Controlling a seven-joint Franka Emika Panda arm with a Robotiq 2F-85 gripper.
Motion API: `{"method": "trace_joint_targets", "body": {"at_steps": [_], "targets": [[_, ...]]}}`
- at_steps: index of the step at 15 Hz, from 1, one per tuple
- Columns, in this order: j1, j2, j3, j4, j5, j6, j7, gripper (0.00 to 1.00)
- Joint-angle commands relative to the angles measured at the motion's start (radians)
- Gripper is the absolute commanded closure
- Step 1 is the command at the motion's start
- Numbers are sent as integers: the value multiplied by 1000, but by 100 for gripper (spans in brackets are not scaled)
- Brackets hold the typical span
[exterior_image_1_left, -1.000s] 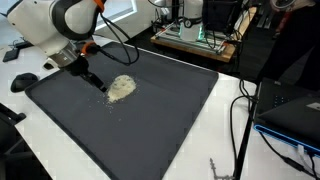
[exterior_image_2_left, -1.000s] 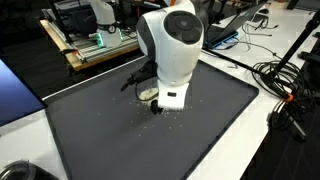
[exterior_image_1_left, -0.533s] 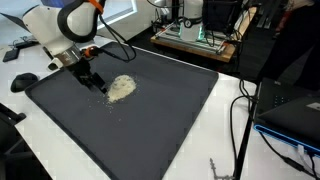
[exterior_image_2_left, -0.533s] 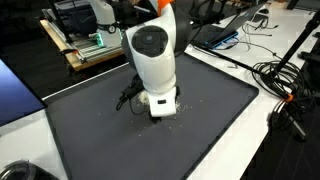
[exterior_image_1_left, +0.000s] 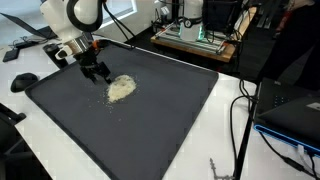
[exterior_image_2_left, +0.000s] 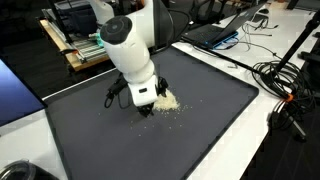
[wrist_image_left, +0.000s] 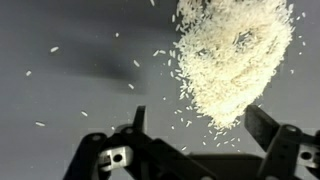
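Note:
A pale heap of rice grains (exterior_image_1_left: 121, 88) (exterior_image_2_left: 165, 100) lies on the dark grey mat (exterior_image_1_left: 150, 120) (exterior_image_2_left: 120, 140). In the wrist view the rice heap (wrist_image_left: 235, 60) fills the upper right, with stray grains scattered to its left. My gripper (wrist_image_left: 198, 122) hangs just above the mat at the heap's edge, open, its two dark fingers (wrist_image_left: 262, 128) spread wide with only loose grains between them. In both exterior views the gripper (exterior_image_1_left: 98, 75) (exterior_image_2_left: 146, 104) sits beside the heap, tilted toward it. Nothing is held.
The mat covers a white table (exterior_image_1_left: 225, 140). Behind it stand a wooden board with electronics (exterior_image_1_left: 195, 42), cables (exterior_image_2_left: 280, 80) and a laptop (exterior_image_2_left: 215, 32). A dark mouse-like object (exterior_image_1_left: 22, 82) lies off the mat's corner. A blue panel (exterior_image_2_left: 15, 90) is at one side.
The arm has turned and shifted a little, keeping the gripper at the edge of the rice heap. The heap, earlier partly hidden in an exterior view, now shows more. The jaws stayed open.

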Motion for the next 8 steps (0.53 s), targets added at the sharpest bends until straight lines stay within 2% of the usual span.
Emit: {"method": "trace_joint_targets", "body": {"at_steps": [1, 8], "targets": [[-56, -138, 38, -219, 113, 114, -124, 0], [-104, -272, 60, -436, 337, 222, -334, 0]]}}
